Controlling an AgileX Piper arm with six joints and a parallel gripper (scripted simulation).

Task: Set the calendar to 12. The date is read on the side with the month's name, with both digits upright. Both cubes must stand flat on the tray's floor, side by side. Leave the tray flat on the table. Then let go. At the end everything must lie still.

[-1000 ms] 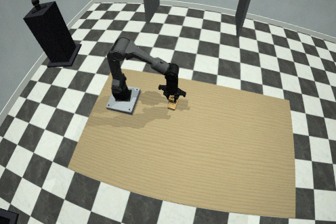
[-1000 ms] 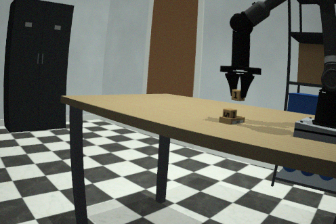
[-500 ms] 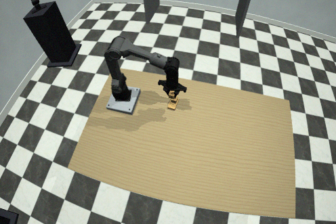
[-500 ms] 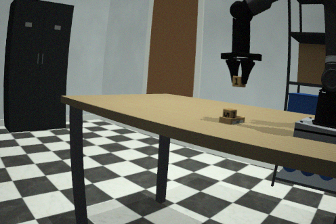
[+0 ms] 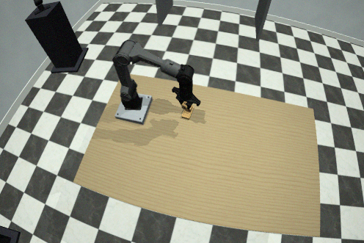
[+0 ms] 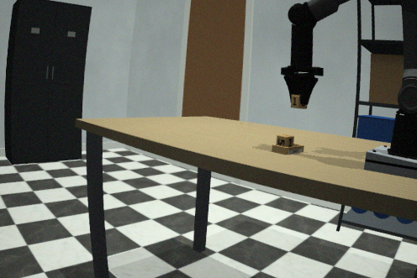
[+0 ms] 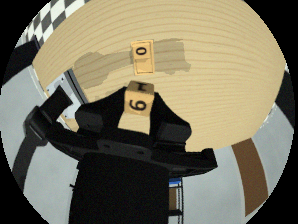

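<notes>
My gripper (image 6: 299,102) is shut on a wooden digit cube (image 6: 298,102) and holds it well above the table, over the tray. In the wrist view the held cube (image 7: 140,103) shows a 6 or 9 on the face toward the camera; in the exterior view its side shows a 1. The small wooden tray (image 6: 287,149) lies flat on the table with the other cube (image 6: 284,140) standing in it. That cube (image 7: 143,56) shows a 0 on top in the wrist view. In the top view the tray (image 5: 187,113) lies just below the gripper (image 5: 188,104).
The arm's base plate (image 5: 133,108) stands on the table's left part, close to the tray. The wooden table top (image 5: 209,157) stretches wide to the right and front. A black cabinet (image 6: 44,79) and a shelf (image 6: 384,75) stand off the table.
</notes>
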